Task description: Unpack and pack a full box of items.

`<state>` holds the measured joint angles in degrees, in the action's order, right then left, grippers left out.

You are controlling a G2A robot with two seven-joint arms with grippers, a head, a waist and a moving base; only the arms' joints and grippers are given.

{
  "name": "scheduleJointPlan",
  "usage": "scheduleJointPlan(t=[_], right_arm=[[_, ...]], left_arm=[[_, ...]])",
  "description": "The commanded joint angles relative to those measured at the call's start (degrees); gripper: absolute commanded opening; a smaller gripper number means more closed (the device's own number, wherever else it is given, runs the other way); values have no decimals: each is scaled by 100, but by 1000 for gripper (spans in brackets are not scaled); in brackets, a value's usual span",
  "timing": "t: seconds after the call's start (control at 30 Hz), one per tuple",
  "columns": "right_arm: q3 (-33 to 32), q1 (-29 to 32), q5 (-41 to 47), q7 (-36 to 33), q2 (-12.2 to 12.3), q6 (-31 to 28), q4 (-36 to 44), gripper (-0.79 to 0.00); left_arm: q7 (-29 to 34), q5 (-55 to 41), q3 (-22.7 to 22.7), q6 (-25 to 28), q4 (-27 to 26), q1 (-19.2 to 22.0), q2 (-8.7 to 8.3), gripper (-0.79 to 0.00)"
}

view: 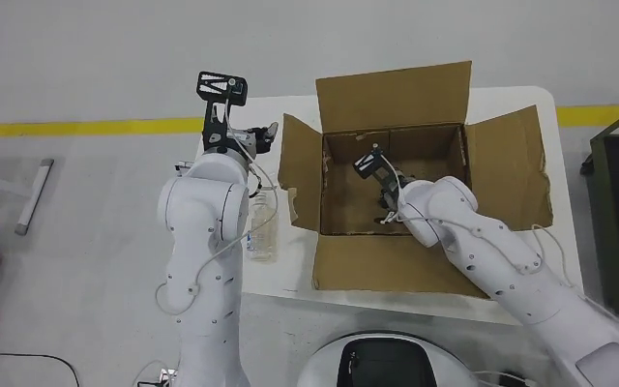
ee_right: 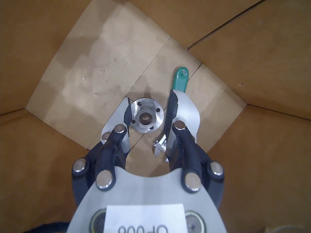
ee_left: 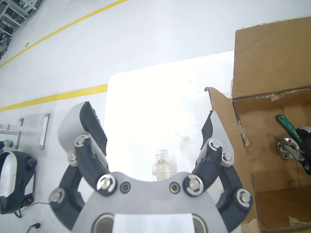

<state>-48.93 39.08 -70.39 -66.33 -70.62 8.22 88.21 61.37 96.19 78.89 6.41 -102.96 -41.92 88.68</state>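
Note:
An open cardboard box (view: 426, 97) stands on the white table (view: 513, 99). On its floor lie a round metal flange (ee_right: 145, 117) and a green-handled wrench (ee_right: 181, 78). My right gripper (ee_right: 149, 103) is down inside the box, open, with one finger on each side of the flange and a small gap to it; the wrench runs beneath one finger. My left gripper (ee_left: 148, 112) hovers open and empty over the table beside the box's left flap. A clear plastic bottle (view: 261, 232) lies on the table below that arm.
The box's four flaps (view: 527, 164) are folded outward and reach near the table's right edge. A yellow line (view: 97, 126) runs across the grey floor behind the table. A dark cabinet (view: 607, 174) stands off the right side.

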Motion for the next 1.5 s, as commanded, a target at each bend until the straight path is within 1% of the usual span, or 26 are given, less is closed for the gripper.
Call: scheduleJointPlan(t=[0.0,0.07,0.33,0.53,0.73,0.87,1.07,1.27,1.33,1.37,1.4,1.47], right_arm=[[22,0,-23,13,-22,5,-79,-453],[37,0,-97,1,-41,18,-116,-440],[-61,104,-143,-143,-79,-55,-120,-446],[-78,142,-189,-117,-125,-93,-244,-431],[-77,108,-209,-94,-186,-121,-369,-459],[-70,101,-244,-129,-223,-133,-433,-468],[-93,140,-285,-122,-267,-145,-493,-462],[-120,176,-347,-113,-305,-184,-568,-489],[-135,183,-373,-119,-317,-186,-581,-622],[-140,186,-387,-129,-323,-193,-584,-665],[-147,188,-396,-135,-329,-198,-584,-785],[-167,192,-425,-134,-343,-196,-546,-785]], left_arm=[[0,0,0,0,0,0,0,0],[0,0,0,0,0,0,0,0],[0,0,0,0,0,0,0,0],[0,0,0,0,0,0,0,0],[0,0,0,0,0,0,0,0],[0,0,0,0,0,0,0,0],[0,0,0,0,0,0,0,0],[0,0,0,0,0,0,0,0],[0,0,0,0,0,0,0,0],[0,0,0,0,0,0,0,0],[0,0,0,0,0,0,0,0],[0,0,0,0,0,0,0,0]])
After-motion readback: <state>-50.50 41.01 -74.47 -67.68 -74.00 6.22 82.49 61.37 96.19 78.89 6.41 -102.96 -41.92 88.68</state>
